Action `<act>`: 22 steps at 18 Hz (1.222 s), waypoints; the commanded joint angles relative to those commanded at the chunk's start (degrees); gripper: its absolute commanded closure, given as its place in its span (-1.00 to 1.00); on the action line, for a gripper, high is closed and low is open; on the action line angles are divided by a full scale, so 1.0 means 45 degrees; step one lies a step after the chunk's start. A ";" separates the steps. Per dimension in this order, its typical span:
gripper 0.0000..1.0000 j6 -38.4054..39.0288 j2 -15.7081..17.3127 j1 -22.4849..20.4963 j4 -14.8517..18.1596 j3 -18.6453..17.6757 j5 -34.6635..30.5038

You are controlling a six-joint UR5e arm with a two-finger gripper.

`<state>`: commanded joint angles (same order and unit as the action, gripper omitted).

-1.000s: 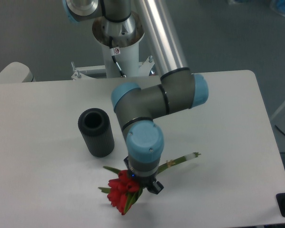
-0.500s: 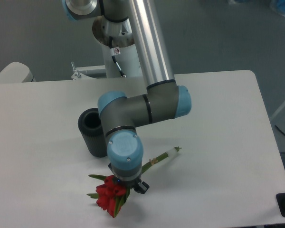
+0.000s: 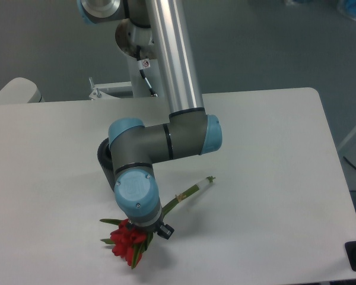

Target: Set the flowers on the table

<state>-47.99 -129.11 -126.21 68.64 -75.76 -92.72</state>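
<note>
Carried flowers (image 3: pixel 126 247) low over counter (image 3: pixel 273 166) toward nine o'clock, tool (image 3: pixel 147 228) grip hidden; likely needed lowering, then release.

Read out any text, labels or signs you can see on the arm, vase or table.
Small round red-and-white sticker on the arm's white base column: a sign of some kind, too small to read.
Nothing readable on the black ribbed cylinder vase, grey-and-blue arm, or white tabletop.
</note>
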 joint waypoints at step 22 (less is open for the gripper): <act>-1.00 -0.3162 0.1152 -0.1639 0.0234 0.0488 0.0117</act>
<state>-62.22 -123.93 -133.59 69.70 -73.57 -92.20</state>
